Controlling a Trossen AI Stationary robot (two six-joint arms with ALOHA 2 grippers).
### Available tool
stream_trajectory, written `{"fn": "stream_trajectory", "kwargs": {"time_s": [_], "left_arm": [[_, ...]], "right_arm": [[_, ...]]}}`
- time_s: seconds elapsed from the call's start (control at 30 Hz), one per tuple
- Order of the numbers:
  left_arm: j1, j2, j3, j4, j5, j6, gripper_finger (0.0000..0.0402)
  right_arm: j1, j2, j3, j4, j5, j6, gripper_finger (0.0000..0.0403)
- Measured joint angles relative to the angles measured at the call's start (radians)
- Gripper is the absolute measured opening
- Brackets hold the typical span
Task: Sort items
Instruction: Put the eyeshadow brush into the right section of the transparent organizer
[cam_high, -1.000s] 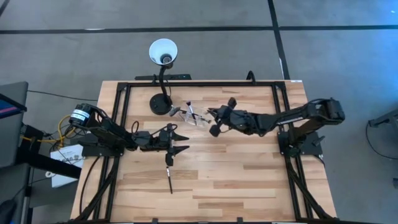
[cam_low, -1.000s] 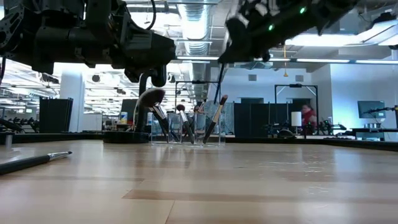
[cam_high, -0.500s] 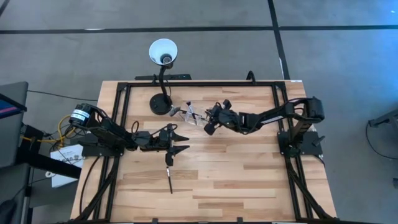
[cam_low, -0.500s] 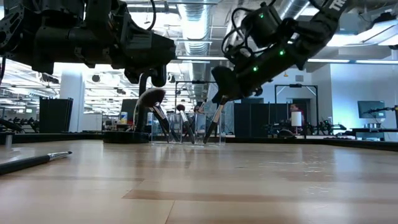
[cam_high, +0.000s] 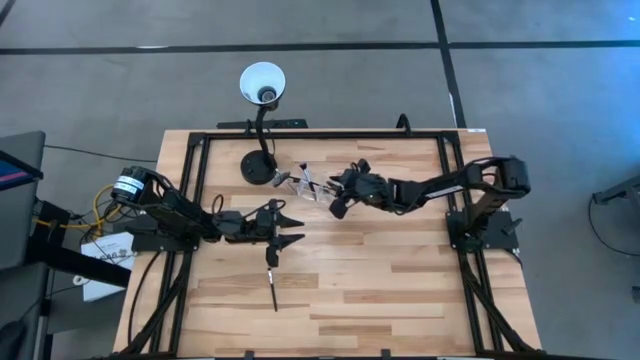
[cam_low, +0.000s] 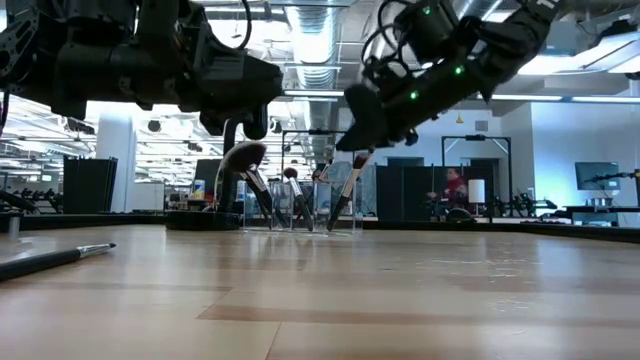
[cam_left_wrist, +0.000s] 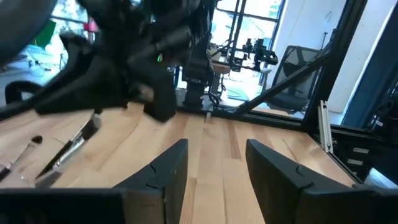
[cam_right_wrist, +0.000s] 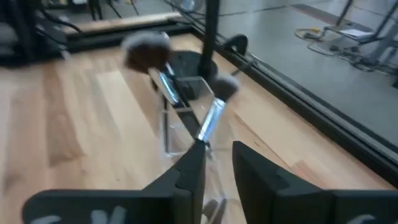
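Starting on the left, the left gripper (cam_high: 288, 228) hangs well above the table with its fingers (cam_left_wrist: 163, 176) spread wide and nothing between them. One loose brush (cam_high: 272, 282) lies flat on the wood, near this gripper and on the side toward the front edge of the table. It looks thin, light and stiff, and its smooth round handle could roll or slip. My guess is the best place to hold it is the middle of the dark handle, not the soft hairy tip, which would bend.

Going right, a clear holder (cam_low: 300, 212) stands by the lamp (cam_high: 261, 82) with several brushes (cam_low: 248, 170) leaning in it, hairy ends up.

Farther right, the right gripper (cam_high: 340, 198) is just beside the holder, a little above it. Its fingers (cam_right_wrist: 190, 171) are close together, and a brush with a silvery neck (cam_right_wrist: 211, 121) pokes out right in front of them. I cannot tell if they grip its handle or only sit next to it.
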Motion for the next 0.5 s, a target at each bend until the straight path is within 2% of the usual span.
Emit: {"fn": "stream_trajectory", "kwargs": {"time_s": [0.13, 0.27, 0.37, 0.5], "left_arm": [[-0.001, 0.0, 0.0, -0.05, 0.065, -0.067, 0.0159], [-0.003, 0.0, 0.0, -0.16, 0.227, -0.099, 0.0159], [-0.022, 0.0, 0.0, -0.264, 0.384, -0.043, 0.0159], [-0.058, 0.0, -0.001, -0.333, 0.517, 0.027, 0.0159]], "right_arm": [[0.031, -0.048, 0.0, -0.003, -0.007, -0.01, 0.0099], [0.087, -0.111, 0.0, 0.003, -0.015, -0.013, 0.0122], [0.133, -0.153, 0.0, 0.005, -0.061, -0.06, 0.0134], [0.187, -0.172, 0.0, 0.041, -0.089, -0.116, 0.0143]]}}
